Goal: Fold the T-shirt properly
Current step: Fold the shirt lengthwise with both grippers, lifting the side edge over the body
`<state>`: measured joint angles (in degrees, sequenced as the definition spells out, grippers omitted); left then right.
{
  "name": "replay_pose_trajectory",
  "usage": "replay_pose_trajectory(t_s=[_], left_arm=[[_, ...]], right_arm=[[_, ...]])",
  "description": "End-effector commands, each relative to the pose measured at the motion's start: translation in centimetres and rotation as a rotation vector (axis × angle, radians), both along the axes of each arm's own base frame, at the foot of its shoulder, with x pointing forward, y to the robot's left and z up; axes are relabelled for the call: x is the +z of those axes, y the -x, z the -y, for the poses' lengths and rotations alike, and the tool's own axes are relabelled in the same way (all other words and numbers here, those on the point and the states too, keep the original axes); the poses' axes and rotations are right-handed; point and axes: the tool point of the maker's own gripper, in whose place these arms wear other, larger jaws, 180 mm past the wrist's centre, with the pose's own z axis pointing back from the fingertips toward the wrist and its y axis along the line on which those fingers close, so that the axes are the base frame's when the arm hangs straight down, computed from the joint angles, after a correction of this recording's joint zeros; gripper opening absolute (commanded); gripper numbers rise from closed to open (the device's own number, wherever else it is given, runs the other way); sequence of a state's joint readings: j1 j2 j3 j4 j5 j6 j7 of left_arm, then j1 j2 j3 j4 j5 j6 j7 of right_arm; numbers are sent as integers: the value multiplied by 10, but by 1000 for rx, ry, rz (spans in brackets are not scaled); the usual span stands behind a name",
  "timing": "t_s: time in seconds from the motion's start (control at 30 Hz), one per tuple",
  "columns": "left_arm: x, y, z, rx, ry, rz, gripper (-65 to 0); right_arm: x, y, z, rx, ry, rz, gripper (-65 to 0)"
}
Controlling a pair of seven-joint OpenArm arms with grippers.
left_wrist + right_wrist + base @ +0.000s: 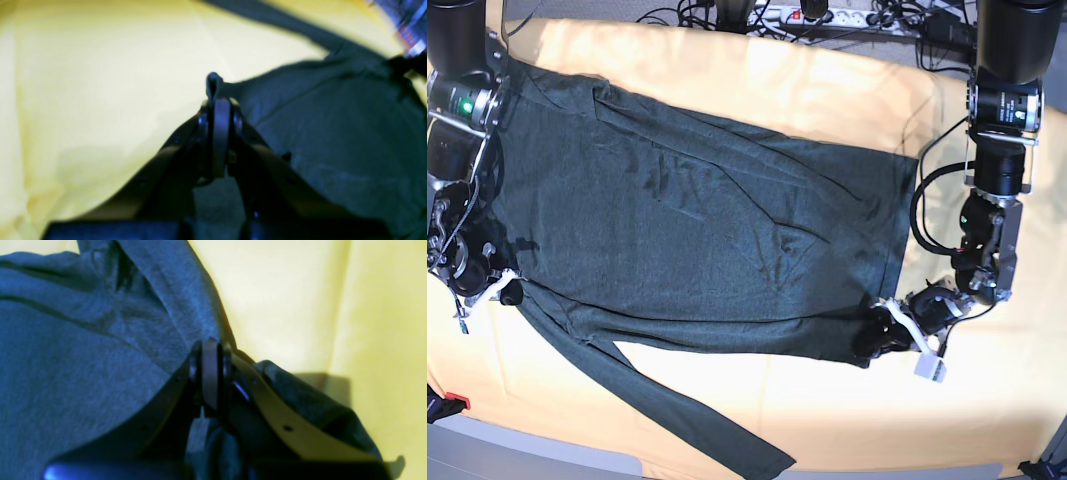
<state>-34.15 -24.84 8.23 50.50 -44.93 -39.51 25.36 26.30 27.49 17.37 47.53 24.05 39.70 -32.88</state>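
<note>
My base cam looks straight down over the whole counter [827,90]; both wrist cams sit close behind their claws, sharing the T-shirt [697,230].

No writing, label, brand mark, number or sign can be read in any of the three views. The shirt [697,220] shows only plain dark knit, and the yellow cloth [827,90] around it is bare of print. The power strip [817,14] beyond the far edge of that cloth is too small and blurred to show any lettering.
</note>
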Motion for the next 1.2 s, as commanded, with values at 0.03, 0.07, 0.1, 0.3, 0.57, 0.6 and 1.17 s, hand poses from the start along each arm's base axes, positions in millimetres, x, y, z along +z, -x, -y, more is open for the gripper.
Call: replay_pose_trajectory(t_s=[0.03,0.07,0.1,0.3,0.57,0.6,1.17], left_arm=[[26,-7,-5,-5,39,30,-650],[25,-4,-6,-12,50,7,-650],[26,-2,-6,-19,63,-12,-650],[37,7,-20,-34,139,-71,-650],[42,12,-51,-6,104,-89,-650],[42,14,-51,-14,112,-103,-650],[20,48,-41,-154,77,-297,-650]], right_arm=[[28,-2,13,3,37,76,-650],[28,4,13,13,52,76,-650],[30,9,13,24,71,76,-650],[47,33,10,90,182,121,-650],[52,46,18,100,160,78,-650],[53,48,18,102,146,69,-650],[49,58,16,127,139,-14,-650]])
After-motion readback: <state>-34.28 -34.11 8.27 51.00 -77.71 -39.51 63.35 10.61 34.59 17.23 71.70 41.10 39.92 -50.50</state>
